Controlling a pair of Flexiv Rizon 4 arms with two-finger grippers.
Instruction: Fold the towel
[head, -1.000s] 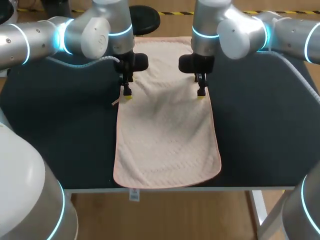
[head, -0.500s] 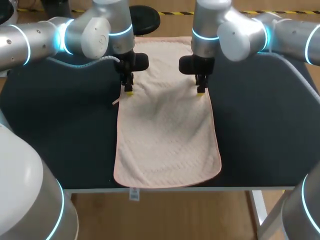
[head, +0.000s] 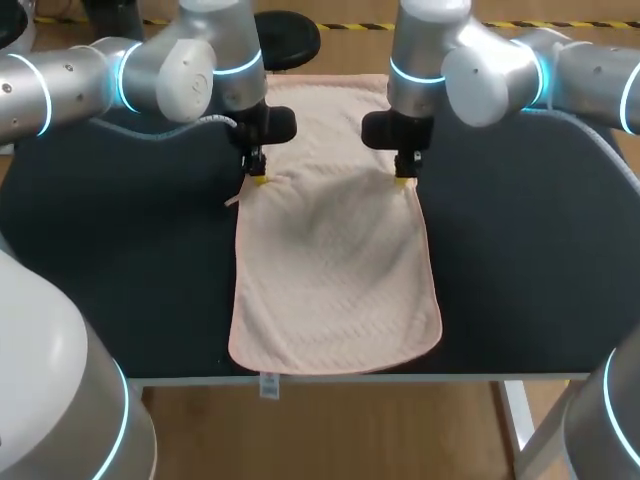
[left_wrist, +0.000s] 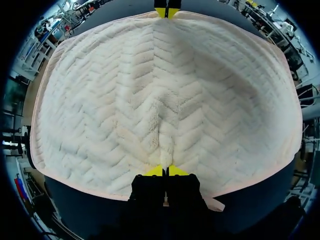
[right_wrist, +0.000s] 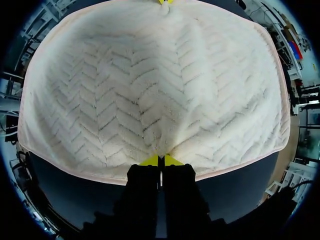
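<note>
Jaws on both arms are clenched on the towel (head: 335, 280). The left gripper (head: 258, 178) pinches its left edge and the right gripper (head: 404, 178) its right edge, each holding a small ridge of cloth.

In the left wrist view, a raised crease of towel (left_wrist: 165, 90) runs straight out ahead of the left gripper (left_wrist: 165, 171). In the right wrist view, shallower creases in the towel (right_wrist: 150, 85) fan out from the right gripper (right_wrist: 160, 160).

Nearest, the towel's short hem lies along the front edge of the table (head: 120, 280), with a white tag (head: 267, 386) hanging off it. From there the pale herringbone cloth lies flat on the dark top up to the 2 grippers, which stand level with each other past the middle of its length. Between them the cloth is slightly rumpled and shadowed. Beyond them the far end runs on toward the table's back edge.
</note>
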